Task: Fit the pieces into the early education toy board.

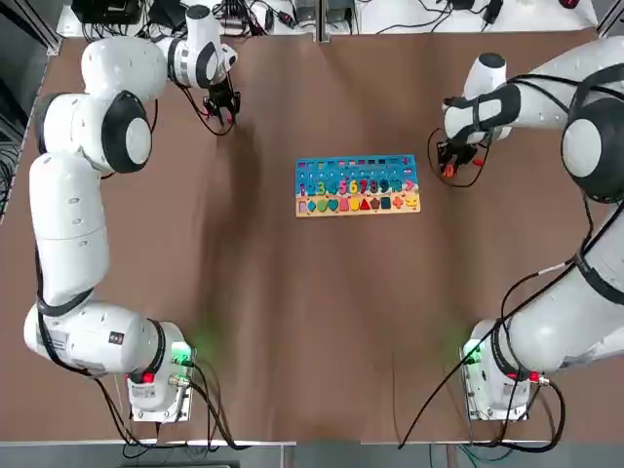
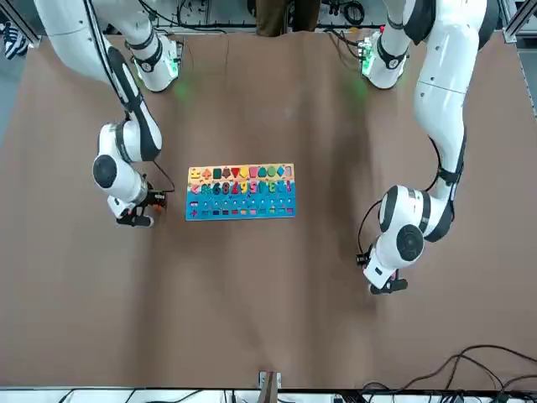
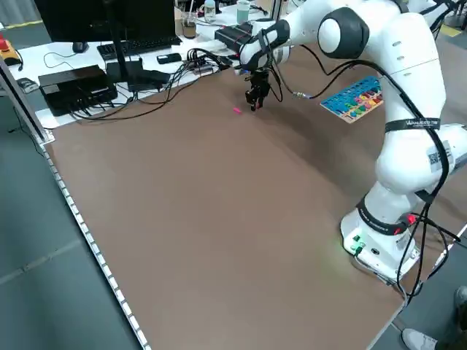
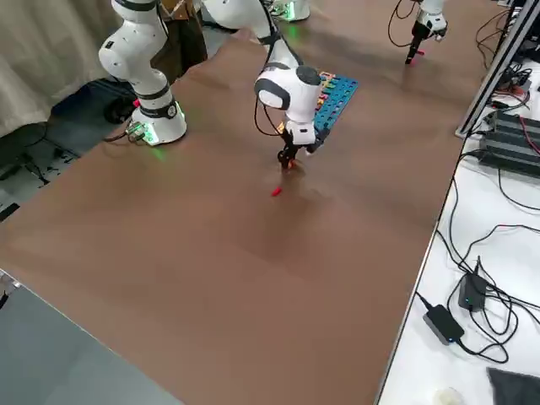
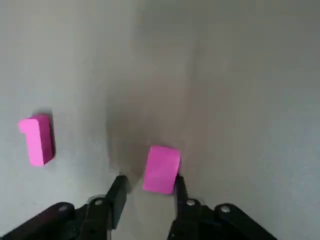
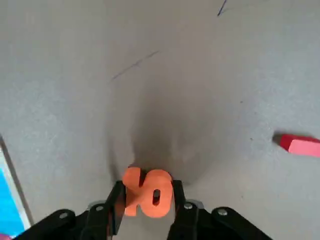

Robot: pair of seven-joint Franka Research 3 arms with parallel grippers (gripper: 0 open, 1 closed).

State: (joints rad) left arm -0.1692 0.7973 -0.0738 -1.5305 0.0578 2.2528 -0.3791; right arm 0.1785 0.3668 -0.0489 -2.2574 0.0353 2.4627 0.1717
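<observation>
The early education toy board [image 1: 357, 185] lies flat mid-table, blue on top with a wooden strip of shapes. To its right, my right gripper [image 1: 448, 168] points down at the table. In the right wrist view it [image 6: 147, 194] is shut on the orange "10" piece [image 6: 150, 186]. A small red piece [image 6: 300, 145] lies apart from it on the table. My left gripper [image 1: 222, 105] is to the left of the board. In the left wrist view it [image 5: 147, 186] is open around a pink block [image 5: 161, 169], which touches one finger with a gap at the other. A pink "1" piece [image 5: 36, 141] lies beside it.
Cables, a monitor and boxes [image 3: 76, 84] crowd the bench beyond the table's far edge. The arm bases [image 1: 156, 385] stand at the near edge. Brown tabletop surrounds the board on every side.
</observation>
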